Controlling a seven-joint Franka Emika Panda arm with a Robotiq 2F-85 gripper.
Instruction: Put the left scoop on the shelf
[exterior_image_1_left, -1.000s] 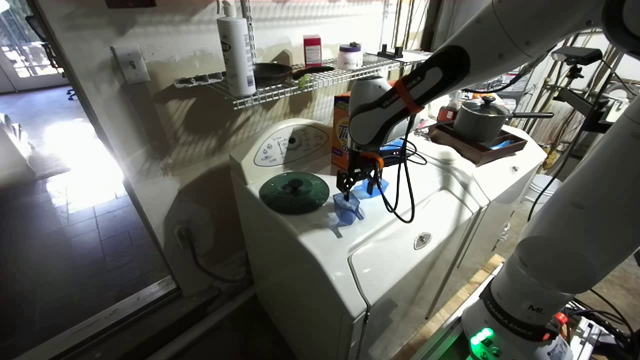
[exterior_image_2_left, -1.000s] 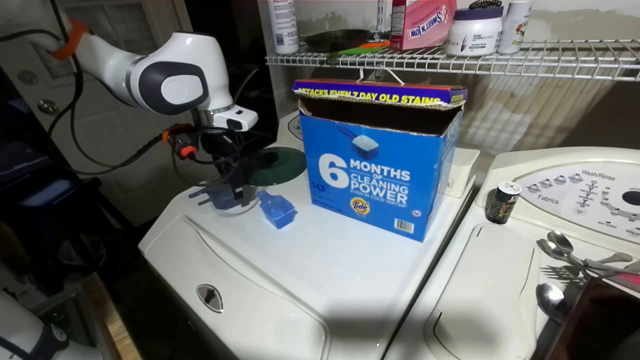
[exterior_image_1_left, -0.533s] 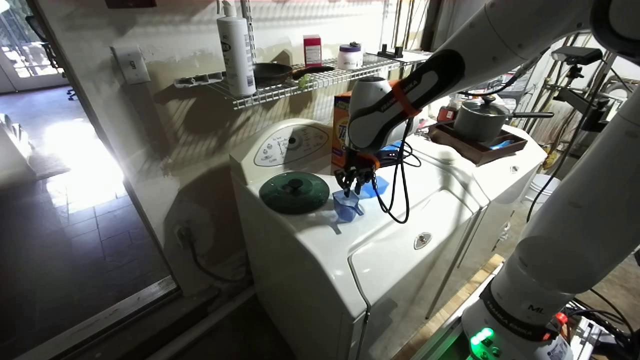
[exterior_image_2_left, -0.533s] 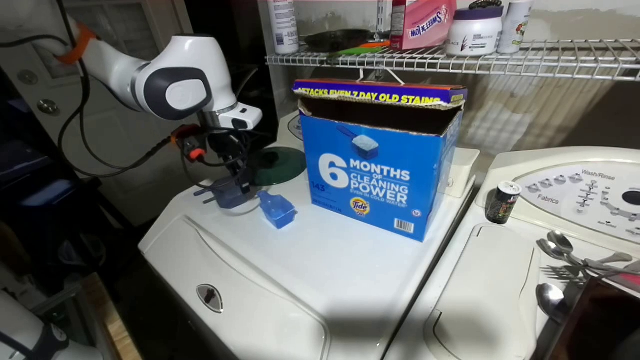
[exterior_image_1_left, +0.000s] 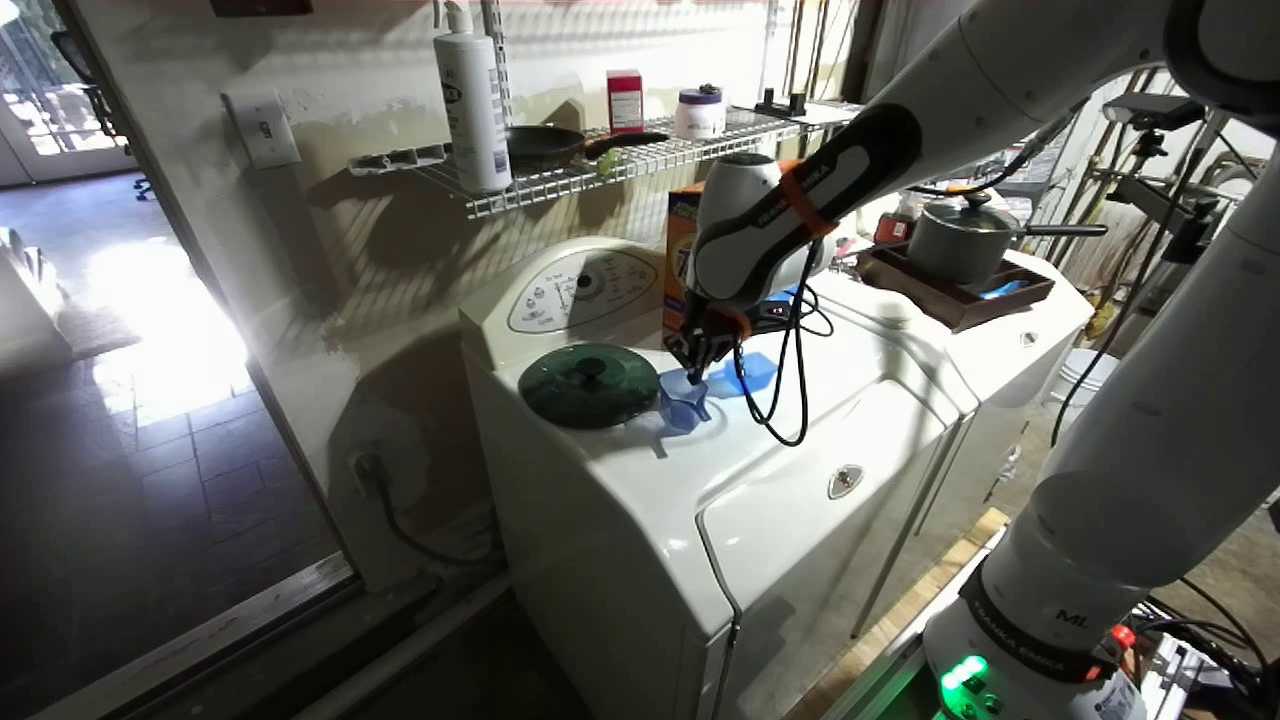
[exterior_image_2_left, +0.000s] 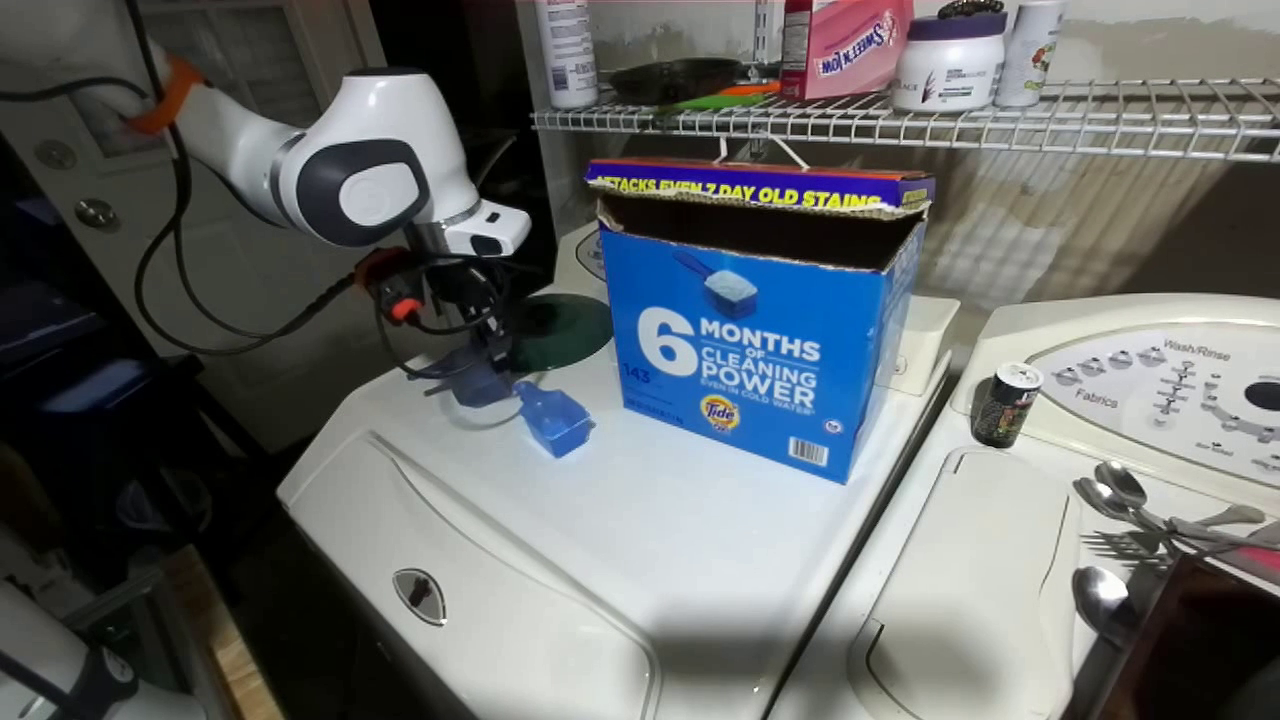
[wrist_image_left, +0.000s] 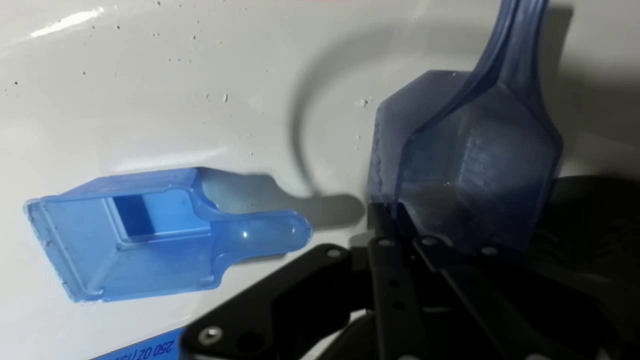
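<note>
The left scoop (exterior_image_1_left: 682, 412) is pale, see-through blue and sits on the washer top beside the green round disc (exterior_image_1_left: 560, 400). My gripper (wrist_image_left: 395, 215) is shut on the near wall of this scoop (wrist_image_left: 480, 145), one finger inside it and one outside, as the wrist view shows. The scoop's handle points away from the fingers there. In an exterior view, the gripper (exterior_image_2_left: 497, 352) reaches down to the scoop (exterior_image_2_left: 472, 385) from above. Whether its base still touches the washer I cannot tell. The shelf (exterior_image_2_left: 1130, 125), a white wire rack, runs along the wall above.
A bright-blue scoop (wrist_image_left: 165, 272) lies close by on the washer (exterior_image_2_left: 640, 520). An open Tide box (exterior_image_2_left: 740, 340) stands under the shelf. On the shelf are a white bottle (exterior_image_1_left: 472, 110), a pan (exterior_image_1_left: 545, 147), a pink box (exterior_image_2_left: 850, 50) and a jar (exterior_image_2_left: 948, 65).
The fingers have come together on the left scoop's wall. Gripper and scoop have shifted slightly, toward the green disc and the bright-blue scoop; the bright-blue scoop has stayed put.
</note>
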